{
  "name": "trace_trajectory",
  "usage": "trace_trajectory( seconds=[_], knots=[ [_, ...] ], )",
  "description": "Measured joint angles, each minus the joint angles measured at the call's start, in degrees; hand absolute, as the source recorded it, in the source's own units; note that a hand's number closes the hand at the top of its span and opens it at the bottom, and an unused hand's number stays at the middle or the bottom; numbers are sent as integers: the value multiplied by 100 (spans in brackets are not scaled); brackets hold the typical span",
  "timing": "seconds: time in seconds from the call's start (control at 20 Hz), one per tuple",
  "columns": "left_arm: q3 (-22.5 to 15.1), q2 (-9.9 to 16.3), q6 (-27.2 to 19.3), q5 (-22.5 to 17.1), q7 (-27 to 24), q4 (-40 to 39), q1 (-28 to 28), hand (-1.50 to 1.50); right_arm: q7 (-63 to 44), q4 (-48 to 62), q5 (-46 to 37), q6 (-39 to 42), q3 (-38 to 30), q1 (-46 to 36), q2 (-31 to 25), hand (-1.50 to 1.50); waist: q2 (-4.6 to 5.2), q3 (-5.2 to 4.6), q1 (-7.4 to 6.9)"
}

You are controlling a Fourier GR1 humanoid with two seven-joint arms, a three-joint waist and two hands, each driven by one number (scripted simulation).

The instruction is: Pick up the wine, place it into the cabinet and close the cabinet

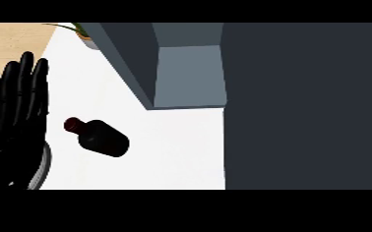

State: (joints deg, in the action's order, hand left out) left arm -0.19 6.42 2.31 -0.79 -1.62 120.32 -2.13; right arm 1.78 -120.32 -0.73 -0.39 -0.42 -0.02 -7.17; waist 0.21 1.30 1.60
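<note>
A dark wine bottle lay on its side on the white counter, its squat body almost black with a faint reddish-brown tint and its short neck ending in a rounded dark-red cap that pointed toward the upper left of the head view. The bottle's broad base faced the lower right. Nothing touched it. The robot's left hand showed at the left edge of the view, black, its fingers straight and held upright side by side, spread only slightly, holding nothing; it rested near the bottle's cap end but clear of it, with the curved edge of something grey just visible below. The right hand did not appear. Above and to the right of the bottle stood the grey cabinet, its inside open to view as a paler blue-grey recess, with a dark side panel running diagonally down toward the counter. A large dark slab, apparently the cabinet's open door, filled the whole right side of the view from top to bottom. A potted plant with thin green leaves stood at the far upper left, partly hidden behind the cabinet, beside a strip of pale wood surface.
</note>
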Motion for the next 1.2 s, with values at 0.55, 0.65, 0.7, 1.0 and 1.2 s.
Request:
trace_trajectory(
  seconds=[0.55, 0.65, 0.7, 1.0, 1.2],
  knots=[
    [-351, -519, -1126, -36, 428, 549, 1210, -150, -662, -1059, 614, 639, 567, 905, -96, -150, -46, -125, -168],
    [-612, -565, -1405, 16, 698, 847, 1345, -150, -1059, -1375, 789, 682, 603, 858, -173, -150, -44, -127, -171],
    [-758, -581, -1534, 84, 810, 960, 1390, -150, -1292, -1558, 849, 668, 638, 812, -198, -150, -43, -128, -170],
    [-1351, -626, -2120, 696, 1679, 1662, 1345, -150, -2237, -1865, 991, 529, 571, 323, -304, -150, -35, -129, -166],
    [-1681, -633, -2422, 1024, 2261, 1817, 1111, -150, -2789, -1957, 1007, 383, 489, -118, -375, -150, -36, -128, -156]
  ],
)
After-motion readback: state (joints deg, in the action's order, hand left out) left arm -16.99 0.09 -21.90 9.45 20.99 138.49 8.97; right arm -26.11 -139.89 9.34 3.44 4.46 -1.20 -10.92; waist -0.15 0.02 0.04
